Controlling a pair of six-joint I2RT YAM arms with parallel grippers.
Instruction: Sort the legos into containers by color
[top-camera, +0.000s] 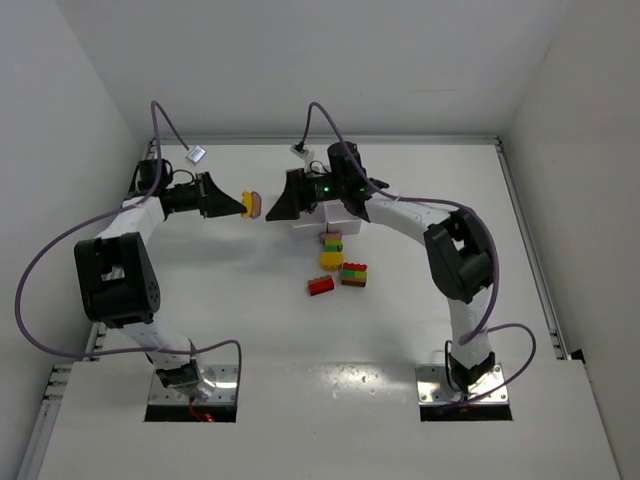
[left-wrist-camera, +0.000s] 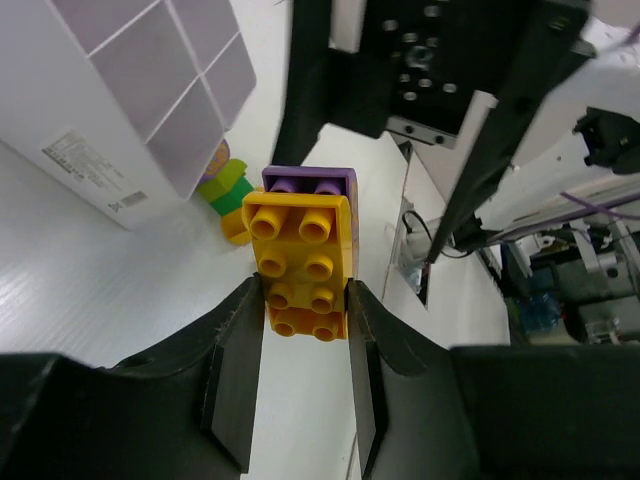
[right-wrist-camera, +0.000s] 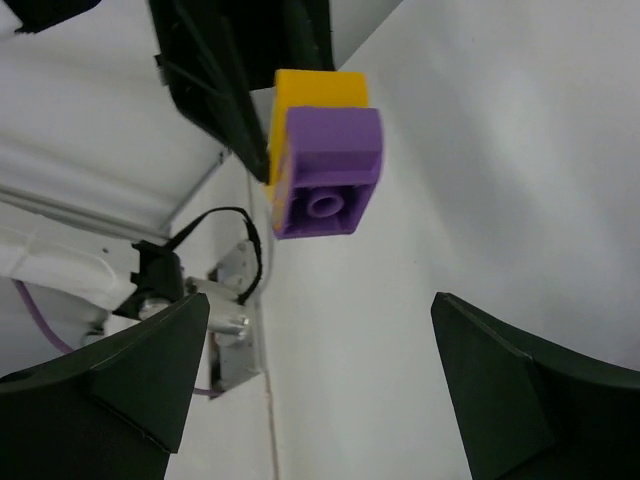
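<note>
My left gripper (left-wrist-camera: 305, 300): jaws clamped on the two long sides of a yellow brick (left-wrist-camera: 300, 262), studs facing the wrist camera. A purple brick (right-wrist-camera: 325, 170) is stuck to the far end of the yellow one and lies beyond the jaws, which do not touch it. The pair is held in the air above the table (top-camera: 200, 300).

My right gripper (right-wrist-camera: 320, 300): jaws wide apart and holding nothing. They point at the purple brick's hollow underside. The brick sits just ahead of the fingertips and is not in contact with them.

In the top view the two grippers meet nose to nose at the far middle of the table, with the brick pair between them.

The white tray (left-wrist-camera: 70, 130) lies just behind the right gripper, largely covered by that arm. The compartments visible from the left wrist hold no bricks.

Near the tray on the table are a lime, green and yellow clump (left-wrist-camera: 228, 195), a yellow piece (top-camera: 330, 259), a multicolour clump (top-camera: 353, 273) and a red brick (top-camera: 321, 286).
</note>
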